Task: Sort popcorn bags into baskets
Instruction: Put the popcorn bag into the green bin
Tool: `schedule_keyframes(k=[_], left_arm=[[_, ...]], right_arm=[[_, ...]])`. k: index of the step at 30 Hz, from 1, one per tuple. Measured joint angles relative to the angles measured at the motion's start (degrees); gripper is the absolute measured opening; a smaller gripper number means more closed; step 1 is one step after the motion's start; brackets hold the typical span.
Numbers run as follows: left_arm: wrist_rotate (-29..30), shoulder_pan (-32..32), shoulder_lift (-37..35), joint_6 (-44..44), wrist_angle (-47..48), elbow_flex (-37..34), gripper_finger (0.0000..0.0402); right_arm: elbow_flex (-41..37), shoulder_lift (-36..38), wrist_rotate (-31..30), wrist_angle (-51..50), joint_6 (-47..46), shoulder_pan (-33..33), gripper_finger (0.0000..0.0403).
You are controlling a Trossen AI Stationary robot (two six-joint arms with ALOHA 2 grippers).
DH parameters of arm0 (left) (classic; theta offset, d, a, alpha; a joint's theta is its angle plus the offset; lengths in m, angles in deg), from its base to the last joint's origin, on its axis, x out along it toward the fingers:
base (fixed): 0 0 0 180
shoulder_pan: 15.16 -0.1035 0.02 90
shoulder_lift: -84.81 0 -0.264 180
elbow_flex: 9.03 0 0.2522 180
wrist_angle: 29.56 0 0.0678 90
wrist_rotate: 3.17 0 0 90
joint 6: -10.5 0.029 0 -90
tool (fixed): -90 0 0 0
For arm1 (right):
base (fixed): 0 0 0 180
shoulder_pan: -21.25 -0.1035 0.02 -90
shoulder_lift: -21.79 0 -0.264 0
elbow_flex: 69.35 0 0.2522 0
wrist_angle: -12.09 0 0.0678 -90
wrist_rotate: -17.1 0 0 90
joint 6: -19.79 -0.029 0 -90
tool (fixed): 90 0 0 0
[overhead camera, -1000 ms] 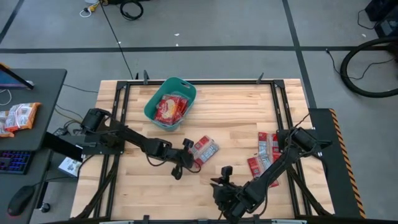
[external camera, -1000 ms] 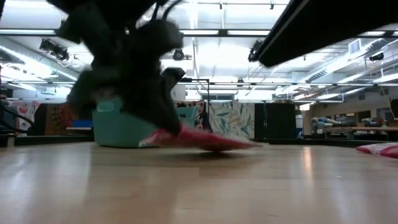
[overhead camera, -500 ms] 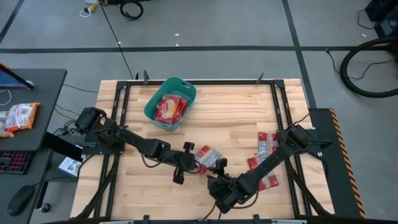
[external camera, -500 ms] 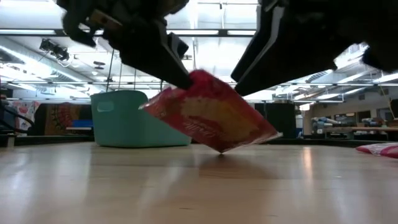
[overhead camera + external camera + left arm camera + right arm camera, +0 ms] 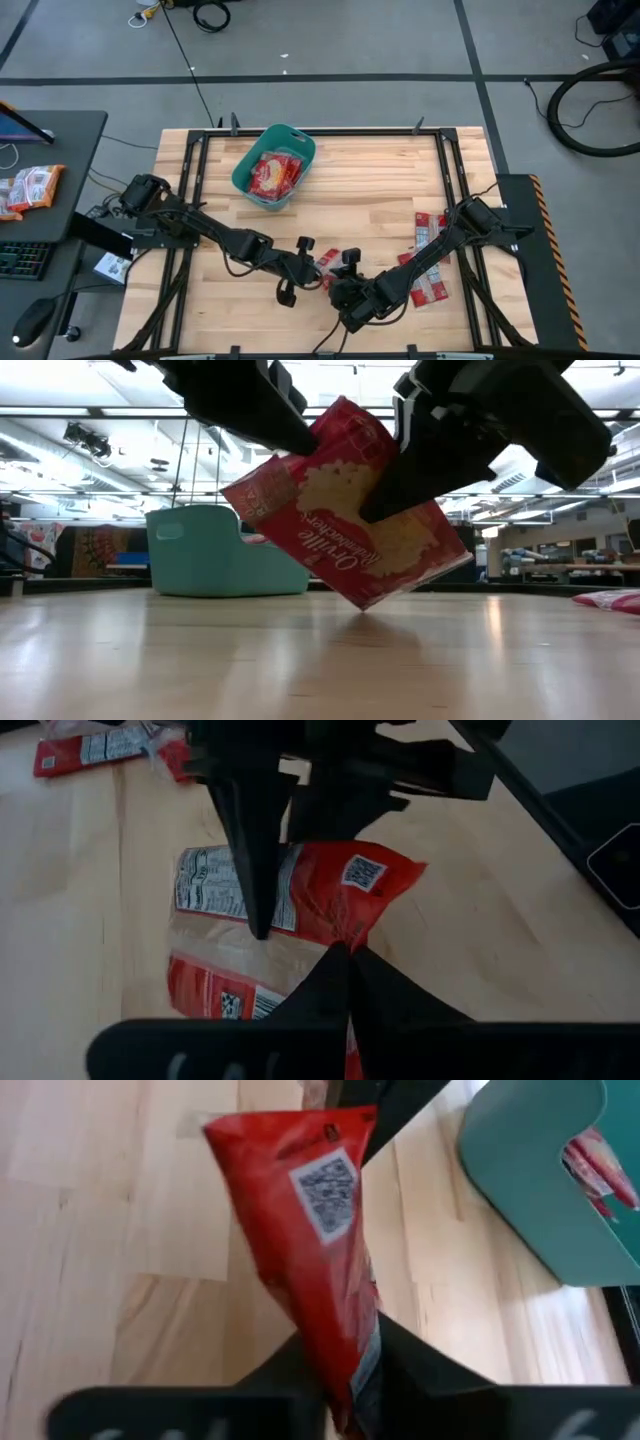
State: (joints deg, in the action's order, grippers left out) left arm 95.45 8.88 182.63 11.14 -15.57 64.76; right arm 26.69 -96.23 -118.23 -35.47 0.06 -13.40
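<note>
Red and tilted, one popcorn bag (image 5: 345, 510) hangs clear of the wooden table (image 5: 380, 180) near its front edge, one lower corner close above the boards, pinched between both grippers. The left gripper (image 5: 312, 268) is clenched on the bag's left upper edge, its fingers (image 5: 335, 985) meeting over the wrapper. The right gripper (image 5: 345, 272) grasps the same bag from the other side, its fingers (image 5: 410, 1365) pressed against the wrapper. The teal basket (image 5: 245, 175) sits well apart toward the table's far left, already holding bags (image 5: 273, 172). More bags (image 5: 428, 255) lie flat near the right edge, beside the right arm.
</note>
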Motion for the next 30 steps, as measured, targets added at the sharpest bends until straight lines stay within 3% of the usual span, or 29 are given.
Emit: schedule_keyframes(k=[3, 11, 18, 24, 30], left_arm=[[0.6, 0.6, -0.5, 0.0, 2.1, 0.1, 0.0027], [6.9, 3.7, -2.7, 0.0, 5.5, 0.1, 0.0145], [12.3, 4.1, -2.2, 0.0, 8.0, 0.0, 0.0226], [12.4, 4.1, -2.2, 0.0, 10.4, 0.1, 0.0233], [16.1, 4.0, -2.2, -0.4, 13.5, 0.0, 0.0186]], right_arm=[[0.0, 0.0, 1.8, 0.1, 0.0, 0.5, 0.0023], [0.0, 0.0, 4.7, -0.1, -5.9, 2.6, 0.004], [0.0, 0.2, 7.5, 4.7, -6.3, 4.5, 0.0025], [0.0, 1.9, 7.9, 9.9, -8.6, 5.7, 0.004], [0.0, 5.0, 7.8, 11.7, -8.8, 5.6, 0.0033]])
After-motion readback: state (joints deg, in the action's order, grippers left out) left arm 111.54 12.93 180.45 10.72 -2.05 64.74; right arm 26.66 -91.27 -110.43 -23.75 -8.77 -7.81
